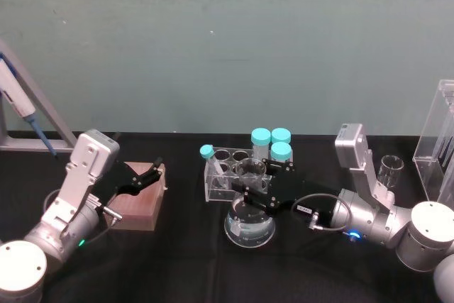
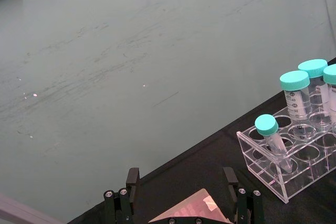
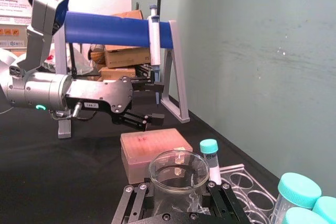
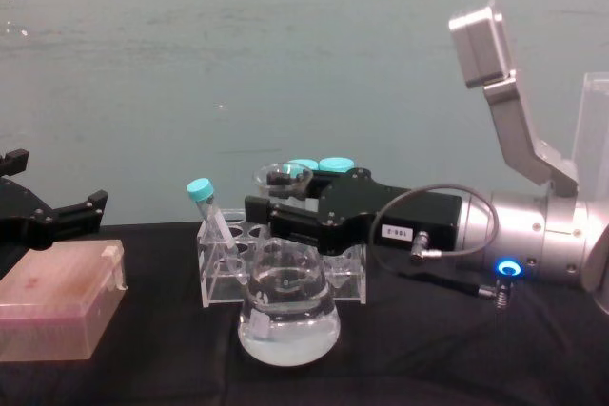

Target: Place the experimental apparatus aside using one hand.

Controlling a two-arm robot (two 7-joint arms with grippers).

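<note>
The conical flask (image 4: pixel 286 317) was gripped at its neck by the right gripper (image 4: pixel 276 219) before the tube rack (image 4: pixel 221 278); the left gripper (image 1: pixel 145 175) was held wide-fingered over the pink box (image 1: pixel 140 206).

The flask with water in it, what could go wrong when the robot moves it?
1. The right hand holds the conical flask only by its smooth glass neck. It might slip or tilt and spill the clear liquid.
2. The tube rack stands just behind the flask, so a careless swing could knock its teal-capped tubes.
</note>
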